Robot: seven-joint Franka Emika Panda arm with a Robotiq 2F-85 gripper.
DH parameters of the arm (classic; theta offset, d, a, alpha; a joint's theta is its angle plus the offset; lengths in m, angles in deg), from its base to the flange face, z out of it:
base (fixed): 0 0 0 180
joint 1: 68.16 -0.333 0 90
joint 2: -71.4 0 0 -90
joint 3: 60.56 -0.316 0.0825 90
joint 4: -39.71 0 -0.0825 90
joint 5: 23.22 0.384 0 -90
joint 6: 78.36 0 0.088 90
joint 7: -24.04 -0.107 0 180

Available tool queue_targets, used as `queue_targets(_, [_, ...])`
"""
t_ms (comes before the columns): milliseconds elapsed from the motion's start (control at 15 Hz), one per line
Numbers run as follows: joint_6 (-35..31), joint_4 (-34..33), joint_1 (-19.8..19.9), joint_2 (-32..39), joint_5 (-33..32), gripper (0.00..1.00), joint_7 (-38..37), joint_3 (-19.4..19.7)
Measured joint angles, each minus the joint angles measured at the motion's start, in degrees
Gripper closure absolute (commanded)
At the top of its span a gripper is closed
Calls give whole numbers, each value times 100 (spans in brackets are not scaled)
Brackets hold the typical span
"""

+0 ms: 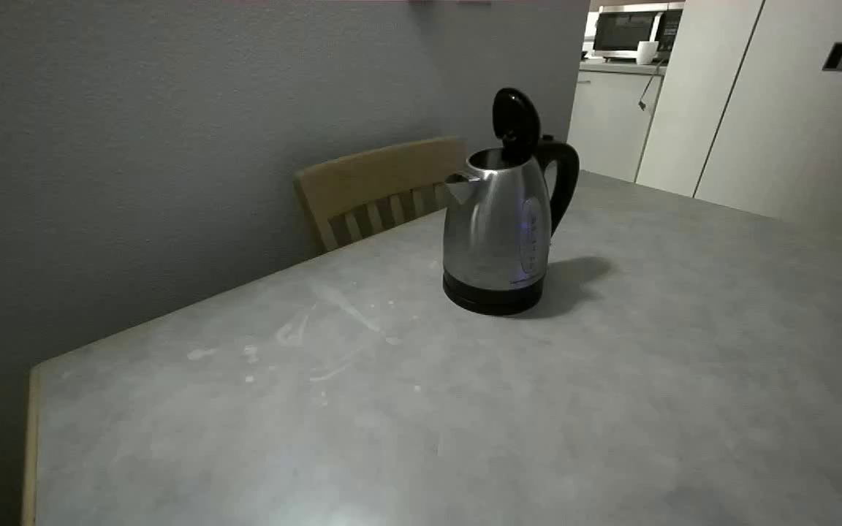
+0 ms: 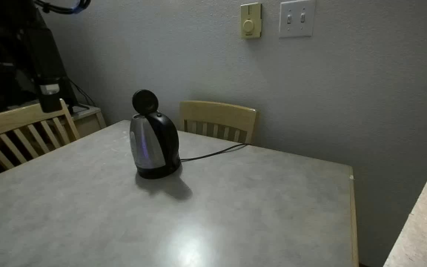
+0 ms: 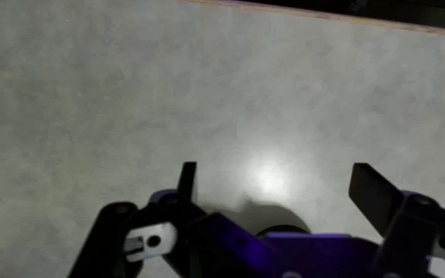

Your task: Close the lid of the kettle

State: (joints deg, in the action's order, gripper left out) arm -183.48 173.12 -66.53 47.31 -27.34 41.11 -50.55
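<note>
Two black fingers point(image 3: 375, 193) of the gripper point(image 3: 275, 163) are spread far apart in the wrist view, and the gray table point(image 3: 129, 96) shows in the gap between them. In an exterior view, the silver and black kettle point(image 2: 145, 144) stands upright on the table to the right of the gripper, apart from it. Its black lid point(image 2: 145, 102) sticks up in both exterior views, so the top is open. The black handle point(image 2: 169, 137) is on the side away from the gripper. A thin black cord point(image 2: 213, 154) runs from the bottom of the kettle, even farther from the gripper, to the edge of the table. One wooden chair point(image 2: 13, 120) is partly behind the gripper. A second wooden chair point(image 2: 217, 111) is to the right of the gripper, past the kettle. Farther right, a yellow dial box point(image 2: 251, 20) hangs on the gray wall point(image 2: 161, 48).
</note>
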Motion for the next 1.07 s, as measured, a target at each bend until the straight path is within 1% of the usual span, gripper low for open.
queue_targets(467, [0, 0, 0, 0, 2, 0, -1, -2])
queue_targets(600, [-153, 3, 0, 3, 2, 0, 4, -6])
queue_targets(667, [-336, 9, 0, 16, 12, 0, 13, -5])
queue_targets(800, [-993, 34, 0, 101, 91, 0, 111, 28])
queue_targets(933, [-1886, 51, -11, 296, 297, 0, 364, 109])
queue_targets(1067, [-2799, 36, -96, 608, 757, 0, 872, 248])
